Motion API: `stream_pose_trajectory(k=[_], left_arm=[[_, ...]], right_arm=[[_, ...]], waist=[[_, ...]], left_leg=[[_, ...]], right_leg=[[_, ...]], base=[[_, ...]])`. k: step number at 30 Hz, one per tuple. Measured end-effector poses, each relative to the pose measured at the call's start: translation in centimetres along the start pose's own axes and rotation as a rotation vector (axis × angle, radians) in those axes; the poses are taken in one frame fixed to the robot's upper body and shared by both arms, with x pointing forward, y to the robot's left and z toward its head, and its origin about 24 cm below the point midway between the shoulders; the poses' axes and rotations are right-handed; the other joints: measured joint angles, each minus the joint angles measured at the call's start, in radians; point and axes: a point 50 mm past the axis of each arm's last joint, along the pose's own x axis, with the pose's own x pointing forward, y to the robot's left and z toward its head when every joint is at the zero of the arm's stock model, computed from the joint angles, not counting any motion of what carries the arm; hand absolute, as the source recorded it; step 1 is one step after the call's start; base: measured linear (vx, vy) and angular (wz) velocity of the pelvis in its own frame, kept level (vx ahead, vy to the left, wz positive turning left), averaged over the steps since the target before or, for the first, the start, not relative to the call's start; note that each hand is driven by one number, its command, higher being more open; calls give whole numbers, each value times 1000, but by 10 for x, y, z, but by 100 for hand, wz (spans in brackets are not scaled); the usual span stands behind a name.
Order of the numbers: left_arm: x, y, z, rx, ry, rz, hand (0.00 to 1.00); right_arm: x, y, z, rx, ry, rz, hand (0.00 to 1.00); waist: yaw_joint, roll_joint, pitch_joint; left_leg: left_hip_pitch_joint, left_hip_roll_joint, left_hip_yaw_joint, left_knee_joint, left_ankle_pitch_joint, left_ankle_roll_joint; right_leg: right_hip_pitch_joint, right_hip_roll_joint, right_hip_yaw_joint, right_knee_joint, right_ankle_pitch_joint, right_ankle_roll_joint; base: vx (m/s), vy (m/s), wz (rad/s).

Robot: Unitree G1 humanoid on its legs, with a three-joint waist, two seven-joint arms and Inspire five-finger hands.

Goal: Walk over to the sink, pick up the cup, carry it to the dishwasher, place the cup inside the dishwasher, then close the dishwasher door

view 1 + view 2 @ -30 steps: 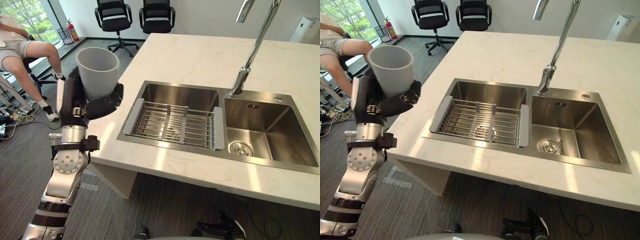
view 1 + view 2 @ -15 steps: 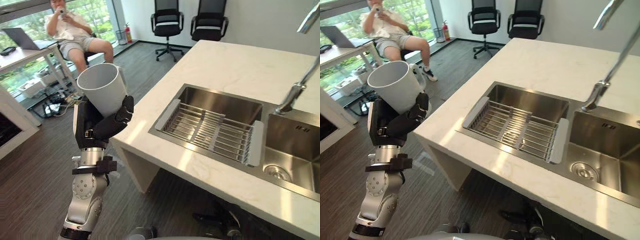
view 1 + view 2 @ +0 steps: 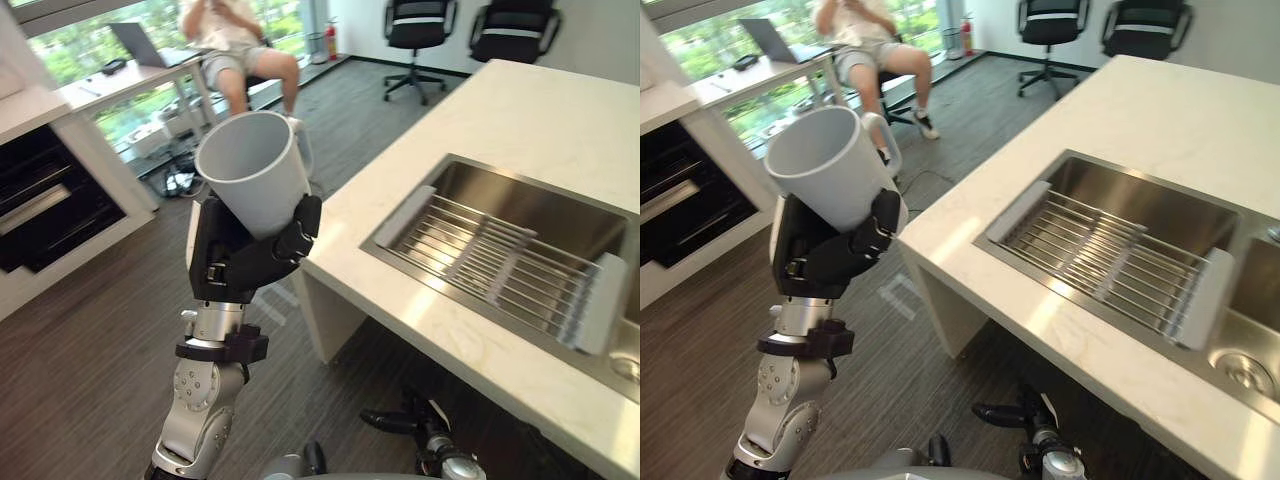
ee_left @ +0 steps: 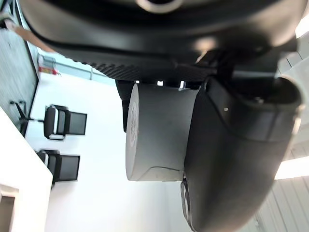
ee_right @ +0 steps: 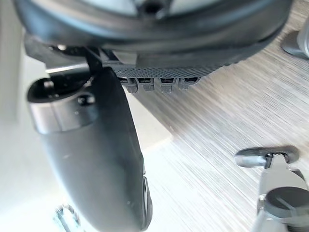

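A: Left hand (image 3: 245, 255): fingers and thumb curled round the cup (image 3: 255, 170), which is held up, tilted, clear of the counter (image 3: 500, 110) beside the sink (image 3: 470, 180).
B: So pickup is done?
A: Looks so. I judge this the carry. Left to do: reach dishwasher, load cup, shut door. Dark appliance (image 3: 50, 205) at left, maybe that. Right hand (image 5: 91, 159) low over floor (image 5: 231, 111).

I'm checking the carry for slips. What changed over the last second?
The camera has swung left, away from the sink, which now lies at the views' right edge, and a dark cabinet has come into view at the left. The left hand stays curled round the cup, mouth up, beside the counter corner. Nothing was let go; the rack still lies in the sink.
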Motion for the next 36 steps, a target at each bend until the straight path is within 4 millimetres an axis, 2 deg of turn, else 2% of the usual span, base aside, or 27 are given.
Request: stream_pose_trajectory(k=[1,5,8,11,13,16,20,22,24,26,27,28,29,30,31,32,33,34,35,36], left_arm=[[-2,1,-5,6,29,-3,0],[-3,0,-14,16,78,-29,0],[-4,13,-24,33,124,-10,0],[-4,26,-24,38,137,31,0],[-5,32,-22,40,131,55,0],[-16,40,-23,54,158,99,0],[-25,37,-24,26,170,133,0],[-27,32,-19,2,147,141,0],[-28,31,-19,-9,137,150,0],[-29,33,-18,13,135,157,0],[-30,36,-16,23,132,169,0],[-31,37,-17,23,134,185,0],[-31,39,-17,26,136,194,0],[-31,41,-16,32,128,213,0],[-31,42,-16,34,125,218,0],[-32,41,-18,30,131,220,0],[-32,39,-19,23,139,212,0],[-30,32,-21,4,139,188,0],[-33,29,-25,-7,156,183,0],[-34,26,-32,-26,175,181,0]], right_arm=[[0,3,-1,7,2,2,100],[0,1,-3,16,-11,-4,100],[-8,-24,-11,45,-62,-48,100],[-21,-46,-21,34,-88,-76,100],[-24,-52,-24,25,-79,-75,100],[-23,-54,-20,15,-101,-56,100],[-18,-38,-6,-5,-160,24,100],[-15,-32,7,-25,-206,64,100],[-15,-29,14,-38,-235,78,100],[-12,-25,20,-47,-249,96,100],[-10,-22,23,-55,-257,109,100],[-9,-20,24,-57,-258,122,100],[-8,-18,25,-59,-260,132,100],[-6,-11,29,-72,-269,165,100],[-5,-8,32,-80,-274,179,100],[-5,-7,33,-86,-279,189,100],[-5,-5,33,-80,-279,194,100],[-5,-5,36,-69,-292,193,100],[-7,-7,34,-68,-287,192,100],[-9,-10,33,-71,-282,184,100]], waist=[[1,-10,-3],[-17,-21,-5],[-24,-22,-4],[-25,-36,4],[-23,-47,9],[-17,-53,11],[0,-75,27],[15,-83,52],[20,-84,67],[23,-99,80],[24,-104,89],[28,-96,95],[28,-96,95],[35,-94,96],[35,-94,96],[16,-80,95],[3,-99,79],[-7,-97,83],[-6,-74,87],[-17,-41,97]], left_leg=[[27,-24,-14,-57,28,2],[37,-51,-53,-127,73,6],[41,-57,-69,-133,82,5],[52,-58,-95,-133,89,2],[53,-56,-104,-137,96,1],[51,-52,-120,-128,100,-1],[-25,-48,-161,13,42,-2],[-67,-46,-191,145,-40,-1],[-75,-62,-223,206,-80,17],[-74,-87,-255,213,-85,23],[-76,-100,-280,207,-85,26],[-79,-102,-303,183,-71,32],[-79,-103,-317,169,-60,32],[-81,-105,-338,130,-15,30],[-84,-108,-346,115,-2,27],[-92,-116,-379,85,15,21],[-88,-125,-369,48,19,26],[-161,-113,-271,254,-51,61],[-141,-79,-205,351,-141,66],[-104,-54,-225,330,-209,78]], right_leg=[[18,-5,-9,-11,0,0],[29,-5,-15,-26,-1,-1],[43,0,-7,-25,-6,-9],[59,8,8,-20,-37,-36],[57,10,14,-3,-56,-30],[56,15,27,18,-74,-26],[54,-1,6,80,-96,-27],[60,-28,-1,174,-119,-37],[60,-59,10,276,-130,-56],[51,-82,51,347,-126,-62],[36,-79,92,368,-120,-79],[23,-33,160,346,-164,-91],[25,3,187,313,-186,-88],[23,94,232,204,-219,-93],[19,132,250,152,-222,-99],[30,183,305,101,-218,-100],[27,197,336,45,-200,-106],[11,189,310,61,-177,-92],[-2,201,306,134,-180,-90],[-84,215,361,346,-196,-116]], base=[[29,103,68],[8,14,35],[-12,-9,15],[-36,-38,19],[-57,-41,21],[-43,-35,14],[-25,-15,35],[-46,48,40],[-63,80,57],[-46,72,75],[-9,22,75],[-1,-1,74],[-15,-34,67],[-41,-41,47],[-71,-71,76],[-49,-93,90],[-39,-98,126],[18,-79,100],[26,-34,92],[14,-6,63]])
